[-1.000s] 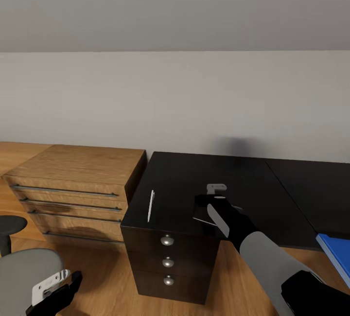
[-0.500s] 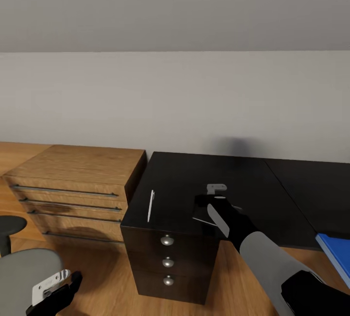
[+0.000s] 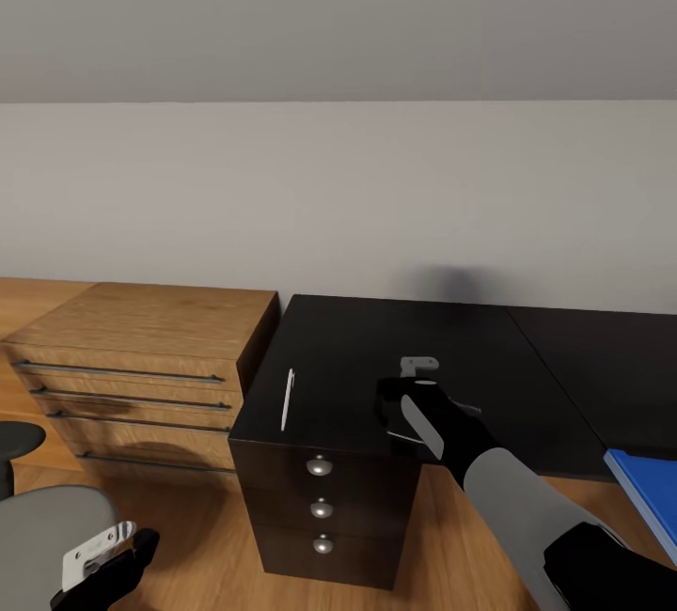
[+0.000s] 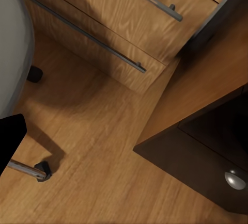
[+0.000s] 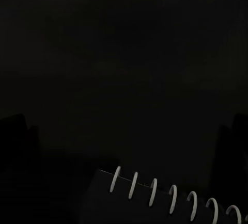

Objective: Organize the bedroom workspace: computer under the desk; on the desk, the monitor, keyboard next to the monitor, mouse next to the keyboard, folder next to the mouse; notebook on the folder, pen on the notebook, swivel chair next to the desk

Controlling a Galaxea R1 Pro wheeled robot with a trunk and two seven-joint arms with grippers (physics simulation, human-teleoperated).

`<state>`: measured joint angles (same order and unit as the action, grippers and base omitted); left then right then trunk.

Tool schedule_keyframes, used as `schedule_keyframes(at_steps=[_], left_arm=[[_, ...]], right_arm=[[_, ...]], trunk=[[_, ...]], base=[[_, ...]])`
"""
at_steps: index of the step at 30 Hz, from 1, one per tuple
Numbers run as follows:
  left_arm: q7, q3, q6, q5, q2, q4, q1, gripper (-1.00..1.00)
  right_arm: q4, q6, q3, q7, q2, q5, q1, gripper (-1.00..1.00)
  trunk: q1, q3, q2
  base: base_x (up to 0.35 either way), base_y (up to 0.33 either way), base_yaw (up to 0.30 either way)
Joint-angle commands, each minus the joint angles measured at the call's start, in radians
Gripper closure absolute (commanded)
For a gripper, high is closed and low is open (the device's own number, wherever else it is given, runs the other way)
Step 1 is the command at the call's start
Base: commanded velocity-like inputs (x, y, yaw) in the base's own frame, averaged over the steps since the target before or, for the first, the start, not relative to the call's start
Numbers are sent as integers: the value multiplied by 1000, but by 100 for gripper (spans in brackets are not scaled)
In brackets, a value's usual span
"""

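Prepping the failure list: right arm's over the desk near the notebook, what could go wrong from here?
1. The notebook lies near the desk's front edge under the right pincer; a nudge might push it off.
2. The pen lies close by near the same edge; a sideways sweep could roll it off.
3. The folder sits far right, so carrying the notebook there means a long move.

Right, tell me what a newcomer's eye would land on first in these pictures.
First the glossy black desk against the pale wall, its three silver-knobbed drawers facing the camera, with the right gripper reaching over its top at the notebook, whose white spiral rings stand out in the right wrist view. Next the thin white pen lying near the desk's left edge, and the light-wood dresser beside it. The bright blue folder peeks in at the lower right.
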<state>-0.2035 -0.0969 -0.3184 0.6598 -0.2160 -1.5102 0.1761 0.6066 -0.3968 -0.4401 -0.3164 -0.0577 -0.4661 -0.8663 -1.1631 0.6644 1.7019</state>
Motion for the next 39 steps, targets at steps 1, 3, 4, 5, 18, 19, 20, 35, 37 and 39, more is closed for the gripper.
schedule_keyframes(at_steps=[1,3,4,5,18,19,20,35,37,39], left_arm=[[-7,0,-4,11,0,-2,0,-100],[-7,0,-4,11,0,-2,0,-100],[-7,0,-4,11,0,-2,0,-100],[-7,0,-4,11,0,-2,0,-100],[-7,0,-4,11,0,-2,0,-100],[-7,0,-4,11,0,-2,0,-100],[-7,0,-4,11,0,-2,0,-100],[-6,0,-4,11,0,-2,0,-100],[-6,0,-4,11,0,-2,0,-100],[-6,0,-4,11,0,-2,0,-100]], right_arm=[[-4,-11,-6,-9,1,-9,0,-100],[-4,-12,-7,-10,1,-9,0,-100],[-4,-12,-7,-10,1,-9,0,-100],[-4,-12,-8,-10,1,-9,0,-100],[-4,-11,-6,-10,1,-9,0,-100],[-4,-11,-6,-10,1,-9,0,-100],[-4,-11,-6,-10,1,-9,0,-100],[-4,-11,-6,-10,1,-9,0,-100],[-4,-11,-6,-10,1,-9,0,-100],[-4,-11,-6,-10,1,-9,0,-100]], trunk=[[0,1,0],[0,1,0],[0,1,0],[0,1,0],[0,1,0],[0,1,0],[0,1,0],[0,1,0],[0,1,0],[0,1,0]], base=[[0,0,-2],[0,0,0],[0,0,0],[0,0,0],[-114,0,0],[-199,0,0],[-159,0,0],[-45,0,0],[-13,0,0],[-8,0,0]])
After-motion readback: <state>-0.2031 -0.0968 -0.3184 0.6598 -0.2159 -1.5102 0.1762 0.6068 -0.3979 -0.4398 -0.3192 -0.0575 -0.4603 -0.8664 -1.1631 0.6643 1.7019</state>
